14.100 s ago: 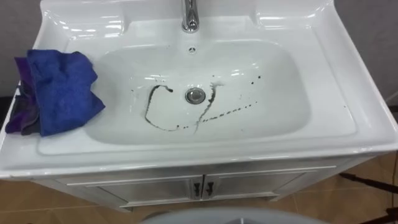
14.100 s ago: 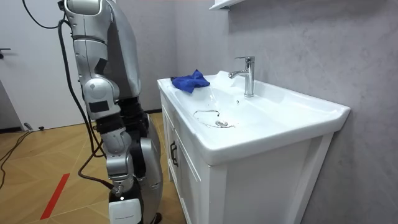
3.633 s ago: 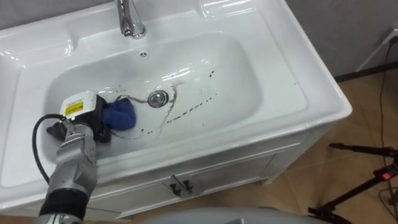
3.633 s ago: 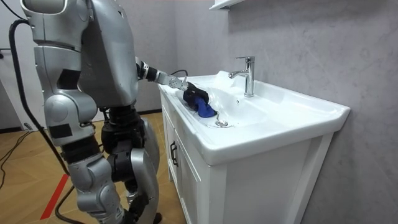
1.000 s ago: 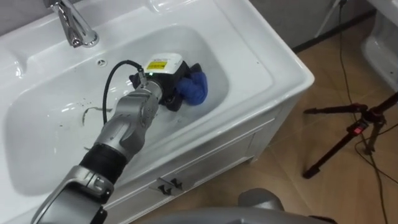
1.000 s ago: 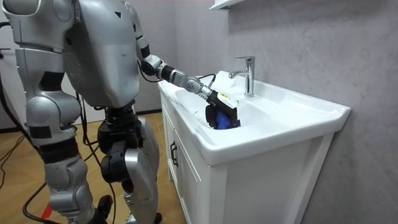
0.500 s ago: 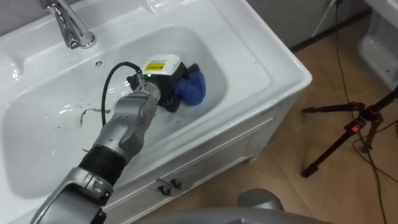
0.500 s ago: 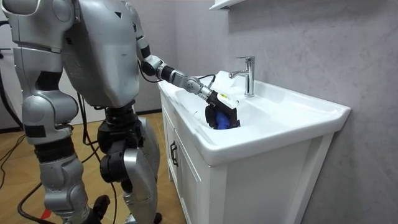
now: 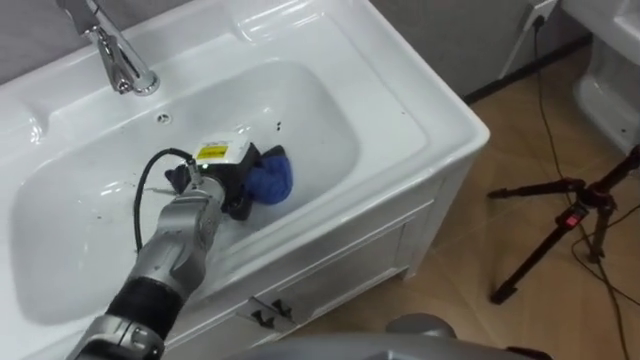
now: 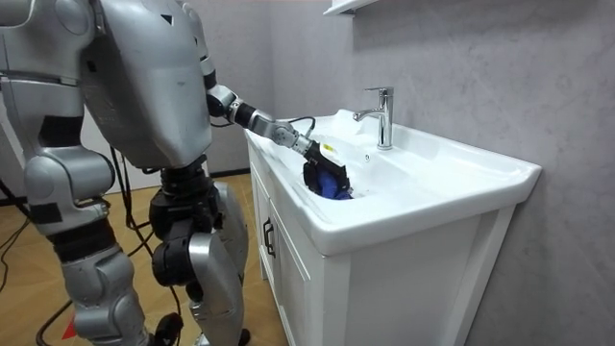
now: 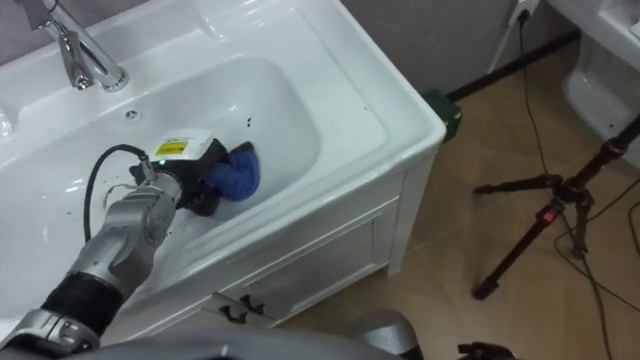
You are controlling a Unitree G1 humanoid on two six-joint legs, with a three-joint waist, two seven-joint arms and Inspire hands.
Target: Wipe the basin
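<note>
One second ago we were rubbing the right end of the white ceramic basin [image 9: 420, 110]; now our left hand [image 9: 213, 178] is sliding the blue cloth [image 9: 268, 178] back toward the middle, fingers curling round it, chasing leftover dark specks [image 9: 278, 126].

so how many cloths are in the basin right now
1: a blue cloth, gripped in the left hand and down on the basin floor, right of the faucet. The hand may hide more cloth.
</note>
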